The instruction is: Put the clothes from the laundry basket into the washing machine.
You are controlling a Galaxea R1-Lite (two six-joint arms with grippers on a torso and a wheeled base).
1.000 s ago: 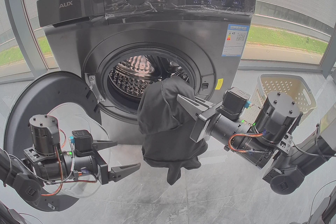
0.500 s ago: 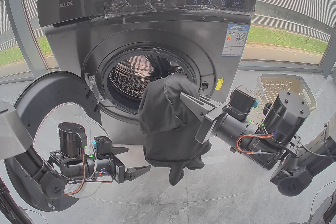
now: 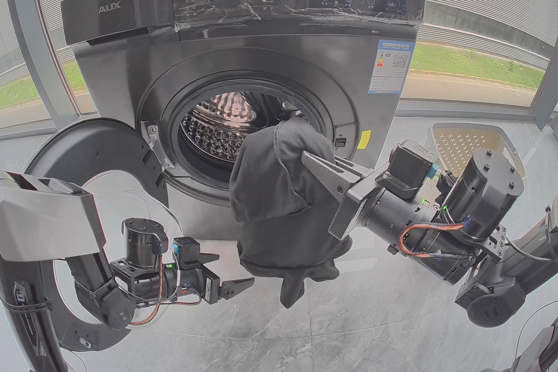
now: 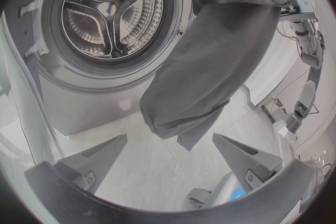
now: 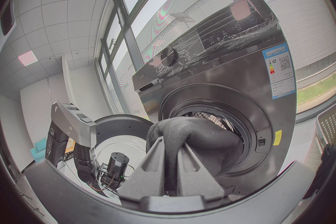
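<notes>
Right gripper [image 3: 307,158] clamped high on the garment [image 3: 273,204] — soft, limp, probably light, tail dangling; left gripper [image 3: 235,269], fingers apart, sits low — could gather that tail.

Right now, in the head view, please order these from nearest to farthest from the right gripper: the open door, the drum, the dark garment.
1. Dark garment: clamped in the right gripper.
2. Drum: just behind the garment.
3. Open door: far off on the robot's left.
</notes>
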